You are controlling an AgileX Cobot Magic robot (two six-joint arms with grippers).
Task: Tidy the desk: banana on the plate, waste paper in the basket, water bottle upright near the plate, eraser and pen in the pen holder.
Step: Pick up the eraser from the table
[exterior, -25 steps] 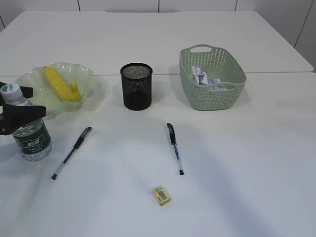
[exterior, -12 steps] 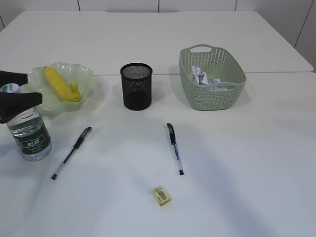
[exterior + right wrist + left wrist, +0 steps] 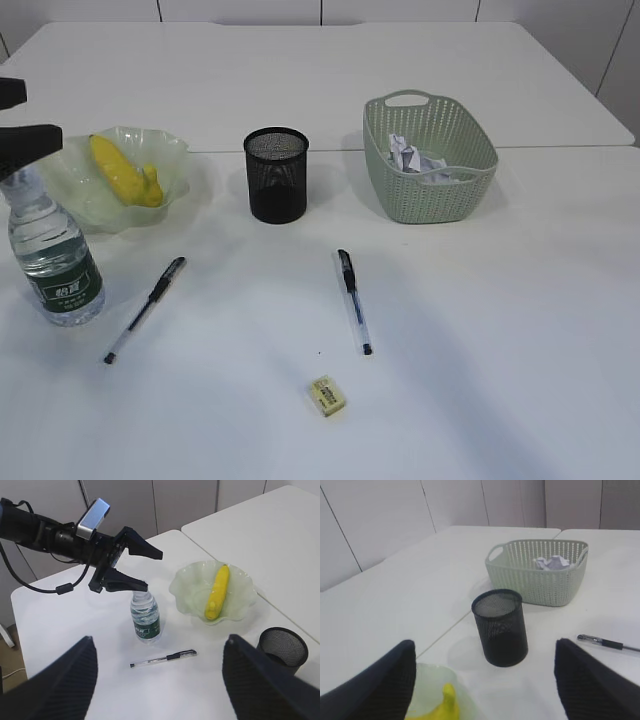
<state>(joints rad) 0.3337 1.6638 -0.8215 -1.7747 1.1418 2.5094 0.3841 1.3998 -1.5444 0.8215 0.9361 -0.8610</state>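
The water bottle [image 3: 55, 262] stands upright on the table left of the pale green plate [image 3: 172, 150], which holds the banana [image 3: 122, 170]. My left gripper [image 3: 42, 112] is open and empty, just above the bottle's cap; it also shows in the right wrist view [image 3: 152, 571]. The black mesh pen holder [image 3: 276, 175] stands mid-table. One pen [image 3: 146, 308] lies beside the bottle, another pen [image 3: 353, 300] in the middle. The yellow eraser [image 3: 327, 395] lies near the front. Crumpled paper [image 3: 414, 158] sits in the green basket [image 3: 470, 185]. My right gripper [image 3: 159, 645] is open and empty, high up and off to the side of the left pen [image 3: 165, 658].
In the left wrist view the pen holder [image 3: 500, 627] is straight ahead between the open fingers [image 3: 375, 685], with the basket [image 3: 520, 577] behind it. A seam between two tabletops runs behind the plate and holder.
My left gripper has let go of the bottle and risen above its cap. The bottle stays standing in the same spot.
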